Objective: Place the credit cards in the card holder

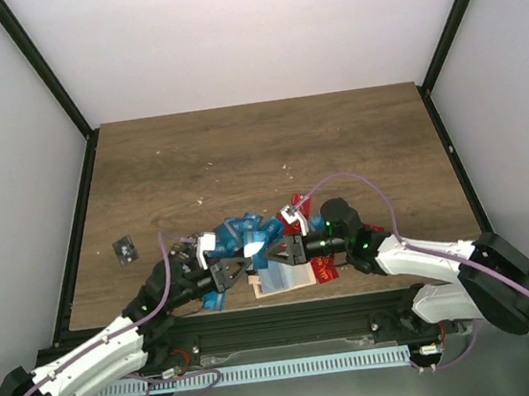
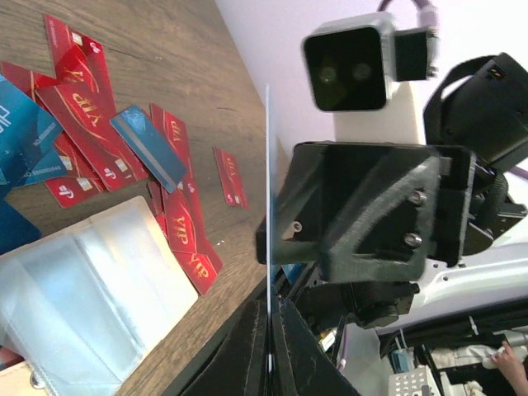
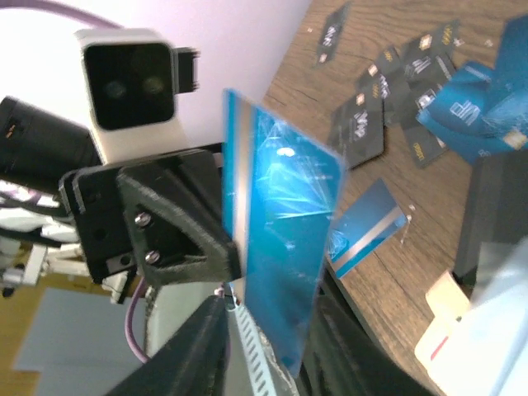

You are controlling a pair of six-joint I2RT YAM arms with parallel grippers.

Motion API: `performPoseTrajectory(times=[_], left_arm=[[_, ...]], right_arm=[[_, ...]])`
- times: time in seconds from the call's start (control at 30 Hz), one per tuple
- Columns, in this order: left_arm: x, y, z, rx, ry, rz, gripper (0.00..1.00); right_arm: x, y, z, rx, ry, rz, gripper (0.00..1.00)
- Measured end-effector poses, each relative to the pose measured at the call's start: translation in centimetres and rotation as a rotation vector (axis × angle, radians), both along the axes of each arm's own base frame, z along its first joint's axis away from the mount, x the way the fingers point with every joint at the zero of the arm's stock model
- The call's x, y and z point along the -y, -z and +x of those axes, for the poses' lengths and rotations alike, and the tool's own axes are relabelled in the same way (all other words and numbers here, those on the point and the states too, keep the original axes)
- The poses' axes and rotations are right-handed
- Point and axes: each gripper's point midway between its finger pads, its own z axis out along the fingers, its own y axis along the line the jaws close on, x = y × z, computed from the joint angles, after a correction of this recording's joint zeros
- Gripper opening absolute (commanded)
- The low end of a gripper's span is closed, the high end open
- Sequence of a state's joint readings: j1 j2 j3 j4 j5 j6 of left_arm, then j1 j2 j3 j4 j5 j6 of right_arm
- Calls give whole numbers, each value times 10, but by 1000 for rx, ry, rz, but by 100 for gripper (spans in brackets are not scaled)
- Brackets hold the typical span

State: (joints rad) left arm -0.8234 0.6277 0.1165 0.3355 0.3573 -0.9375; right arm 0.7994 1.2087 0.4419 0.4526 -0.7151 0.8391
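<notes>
- L gripper [image 2: 269, 322] clamped on card [image 3: 285, 247], long axis upright mid-frame.
- R gripper [image 3: 268, 318] straddles it (can't tell if it's gripping).
- I see holder [image 1: 284, 279] lower centre, just under both.

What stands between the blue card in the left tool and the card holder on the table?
Nothing visible covers the card holder. The right tool meets the left tool at the blue card, with its fingers either side of the card, so it crowds the way down.
</notes>
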Motion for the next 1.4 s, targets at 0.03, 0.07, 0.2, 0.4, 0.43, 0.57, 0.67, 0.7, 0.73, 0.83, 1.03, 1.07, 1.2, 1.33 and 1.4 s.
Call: performPoseTrajectory(times=[0.03,0.07,0.2,0.4,0.43,0.57,0.67,0.7,0.73,0.83,1.03,1.07,1.2,1.33,1.4], left_arm=[[0,0,0,1,3,-2,4],[1,0,-1,3,7,-6,4],[2,2,-1,6,13,-11,4],[4,11,-1,-4,21,-10,4],[5,11,-1,-3,26,-11,4],[6,11,-1,-4,29,-19,4],[7,9,-1,1,35,-26,4],[7,9,-1,3,36,-28,4],[7,9,-1,4,36,-29,4],[8,8,-1,7,41,-34,4],[10,16,0,-9,42,-13,38],[10,22,1,-25,41,1,40],[7,43,2,-59,25,86,39],[-2,63,10,-82,-39,182,33],[-8,74,13,-93,-67,233,29]], right_arm=[[0,1,1,1,-2,-1,17],[0,4,2,-6,-1,-5,12],[-1,9,4,-29,2,-11,6],[0,14,3,-41,1,-14,17],[0,14,3,-40,-1,-10,20],[-1,12,3,-38,-9,5,22],[-3,12,3,-41,-13,14,15],[-3,10,3,-39,-14,19,13],[-3,10,4,-37,-15,23,9],[-4,8,4,-40,-18,33,1],[-2,10,3,-48,-20,28,1],[-1,12,4,-48,-11,18,1],[8,22,10,-55,55,-68,1],[30,39,17,-80,133,-157,1],[41,57,17,-116,159,-211,1]])
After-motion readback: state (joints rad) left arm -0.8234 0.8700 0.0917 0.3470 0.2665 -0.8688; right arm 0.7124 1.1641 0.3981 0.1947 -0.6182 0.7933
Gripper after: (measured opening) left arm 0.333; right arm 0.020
